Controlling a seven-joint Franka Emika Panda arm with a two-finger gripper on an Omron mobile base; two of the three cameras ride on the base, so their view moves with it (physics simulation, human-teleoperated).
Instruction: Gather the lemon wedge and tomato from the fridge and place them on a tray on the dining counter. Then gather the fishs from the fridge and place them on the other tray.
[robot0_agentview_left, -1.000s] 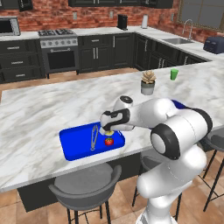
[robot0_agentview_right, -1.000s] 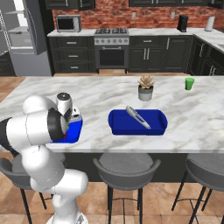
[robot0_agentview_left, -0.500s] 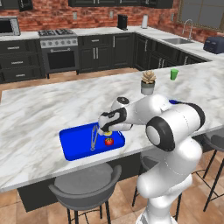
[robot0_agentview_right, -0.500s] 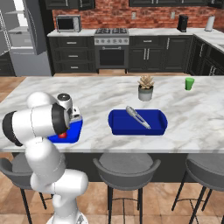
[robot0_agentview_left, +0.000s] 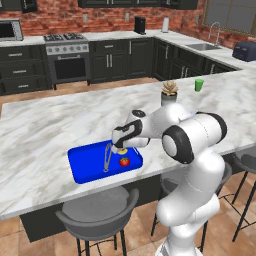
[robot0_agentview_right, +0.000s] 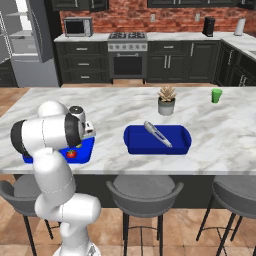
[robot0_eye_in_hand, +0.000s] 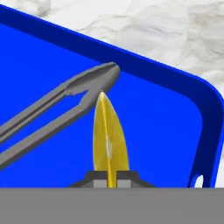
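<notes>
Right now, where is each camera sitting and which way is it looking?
Left base view: behind the arm to its left, looking forward and down at the dining counter; the white arm reaches over the blue tray, which holds the tomato.
Right base view: behind the arm to its right, facing the same counter, with the arm at lower left and the other tray.
Hand view: on the hand, looking down along the tool, shut on the lemon wedge, beside grey tongs.
Both base views share the tomato tray.
</notes>
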